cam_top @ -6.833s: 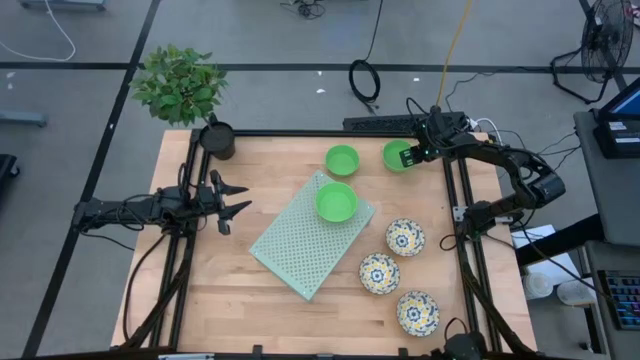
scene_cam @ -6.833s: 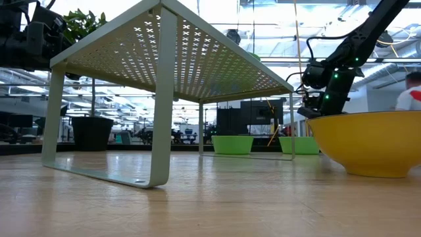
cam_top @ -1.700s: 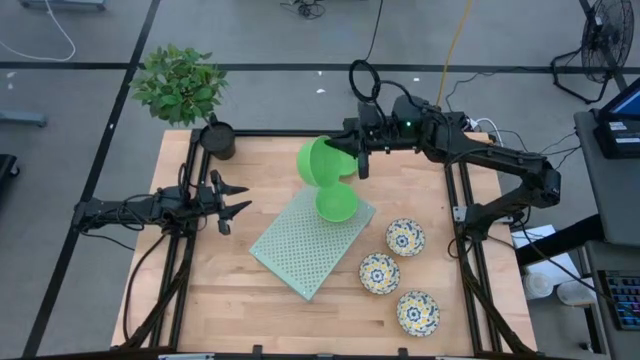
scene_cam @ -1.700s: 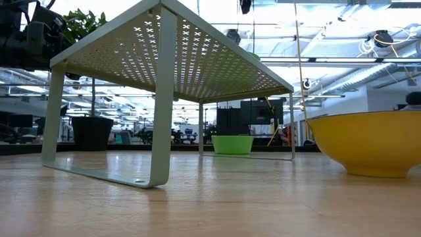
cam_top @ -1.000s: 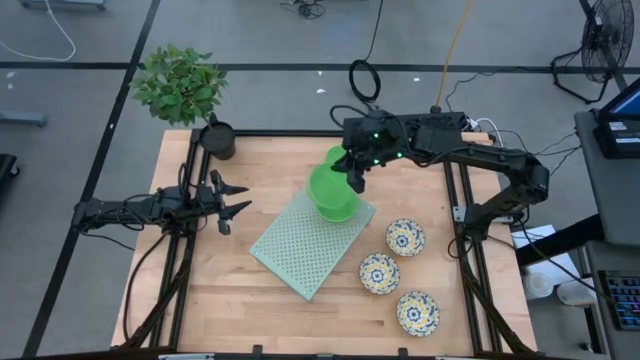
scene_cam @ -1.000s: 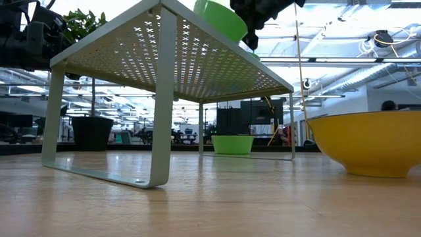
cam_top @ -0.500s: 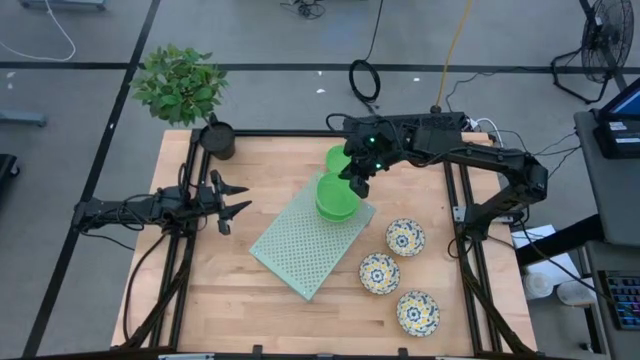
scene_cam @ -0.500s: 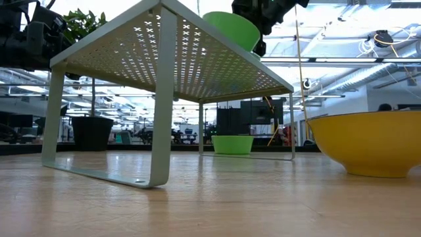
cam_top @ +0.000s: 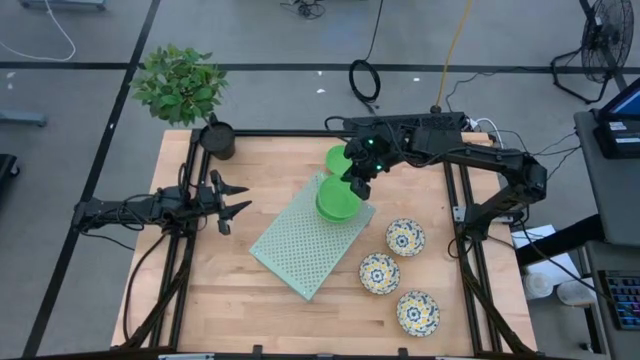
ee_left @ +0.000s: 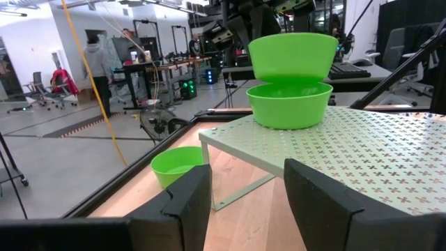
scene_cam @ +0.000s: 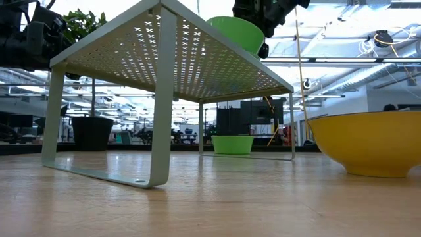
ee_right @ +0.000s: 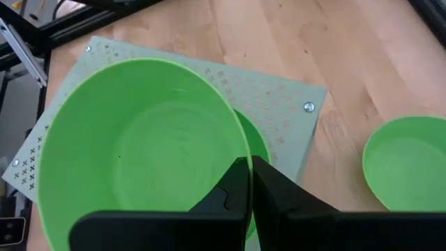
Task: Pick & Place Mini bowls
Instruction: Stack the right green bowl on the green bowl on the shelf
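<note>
we see the right gripper (ee_right: 244,183) pinching a green bowl's (ee_right: 139,150) rim just above another green bowl (ee_left: 289,104) on the perforated rack (cam_top: 305,240); left gripper (cam_top: 232,201) waits, fingers spread, empty.

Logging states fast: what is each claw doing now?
Left claw: open, empty, at the table's left edge.
Right claw: shut on green bowl above the mat.

We see three plain bright green bowls: one held (cam_top: 338,190) above another (ee_left: 290,103) on the pale green mat (cam_top: 300,240) with its cross-shaped perforations, the third (cam_top: 338,157) beside the mat on light wood (cam_top: 200,290). Three bowls (cam_top: 405,237) beyond the mat show blue-yellow-white floral insides; one (scene_cam: 366,141) is yellow outside.
</note>
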